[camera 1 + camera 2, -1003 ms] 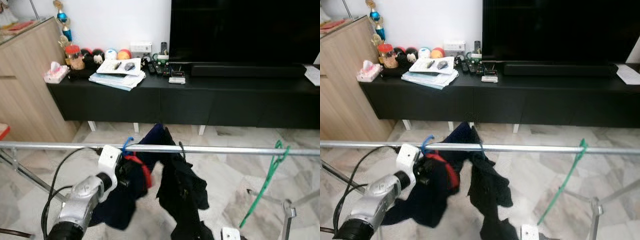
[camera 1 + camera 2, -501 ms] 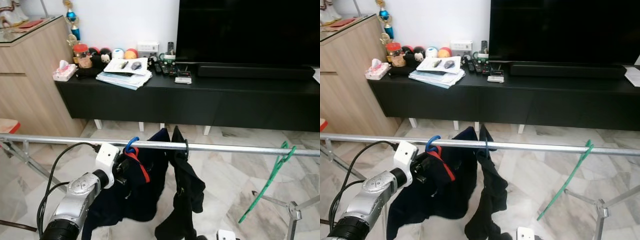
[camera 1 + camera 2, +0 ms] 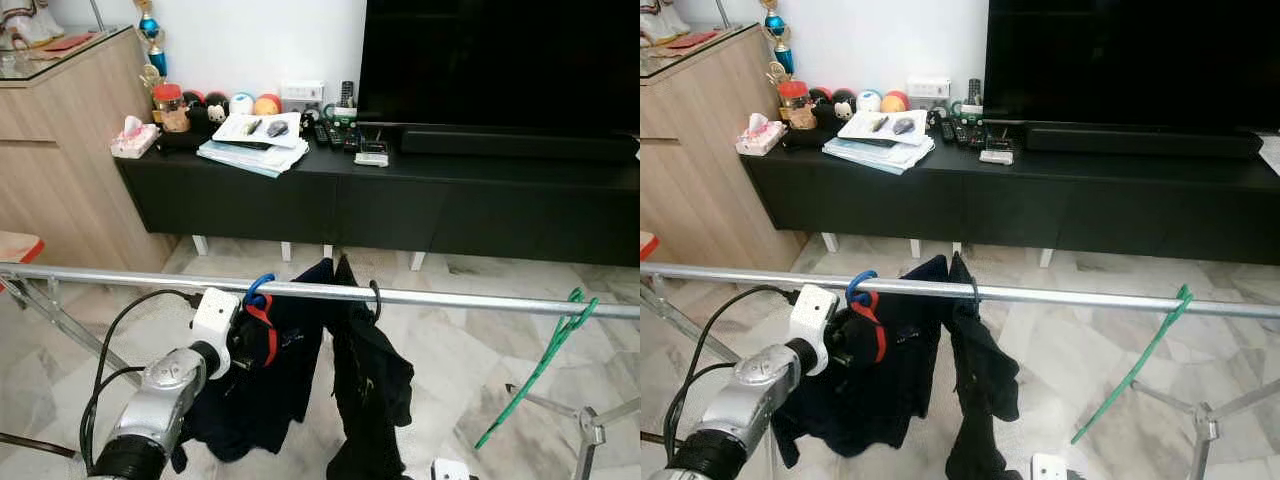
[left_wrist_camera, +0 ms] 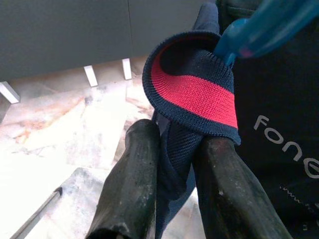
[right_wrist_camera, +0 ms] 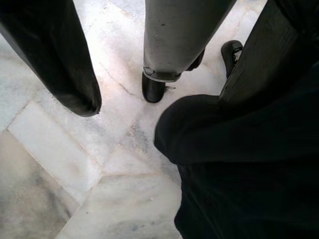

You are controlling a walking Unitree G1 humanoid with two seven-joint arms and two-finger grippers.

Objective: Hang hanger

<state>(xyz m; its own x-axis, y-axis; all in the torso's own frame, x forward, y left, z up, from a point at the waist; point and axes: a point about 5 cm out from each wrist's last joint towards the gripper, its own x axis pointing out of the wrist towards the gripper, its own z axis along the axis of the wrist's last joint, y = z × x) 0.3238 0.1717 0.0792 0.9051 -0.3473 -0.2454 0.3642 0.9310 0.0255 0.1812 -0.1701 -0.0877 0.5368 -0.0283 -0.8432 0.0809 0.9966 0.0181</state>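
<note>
Hanger point(image 3: 259, 290) hook over rail point(image 3: 480, 298), garment point(image 3: 275, 385) hanging straight down.

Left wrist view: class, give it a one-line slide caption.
Left claw pinching the navy shirt's red-lined collar below the blue hanger.

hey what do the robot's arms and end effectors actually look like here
The left arm is a silver metal tube with a black ribbed collar, a white boxy wrist block and looping black cables. Its left end effector has two long, rounded, matte black fingers, scuffed with pale specks. The right end effector's finger is likewise black.
</note>
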